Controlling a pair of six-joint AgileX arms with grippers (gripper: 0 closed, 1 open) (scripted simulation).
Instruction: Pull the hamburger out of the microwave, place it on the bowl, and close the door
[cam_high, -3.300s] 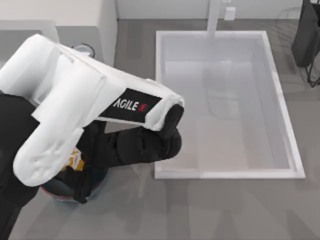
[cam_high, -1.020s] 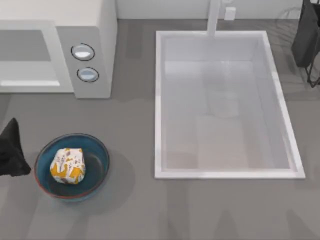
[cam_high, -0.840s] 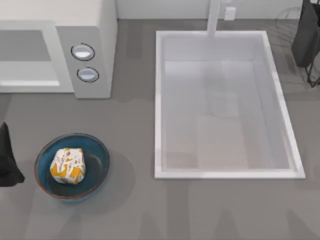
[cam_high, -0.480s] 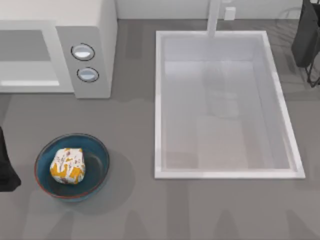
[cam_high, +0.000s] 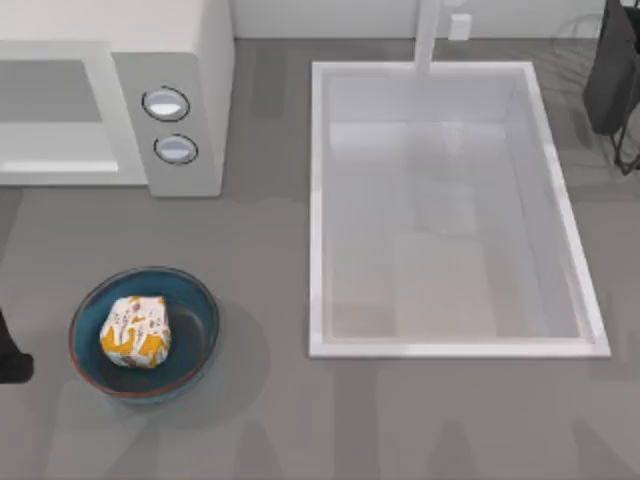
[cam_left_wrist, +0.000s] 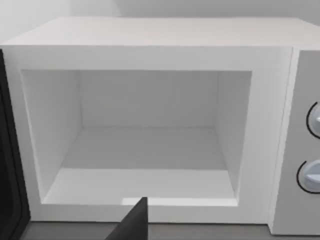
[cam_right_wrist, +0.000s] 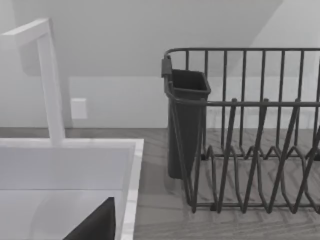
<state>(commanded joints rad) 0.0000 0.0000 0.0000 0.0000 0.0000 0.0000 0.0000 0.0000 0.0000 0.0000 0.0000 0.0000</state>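
The hamburger, a white-wrapped lump with orange patches, lies inside the blue bowl on the table at the front left. Behind it stands the white microwave. In the left wrist view its cavity is bare inside, and the door shows as a dark strip swung open beside the cavity. My left gripper faces the cavity from a short distance. In the top view a dark part of my left arm sits at the left edge, beside the bowl and apart from it. My right gripper is parked in front of the sink, facing its far right corner.
A large white sink basin with a faucet takes up the right half of the table. A dark wire dish rack with a cup holder stands beyond the sink's right end. Two knobs face forward on the microwave panel.
My left arm, which covered the bowl and held the hamburger there, has let go and drawn back to the left edge. The hamburger stays in the bowl.
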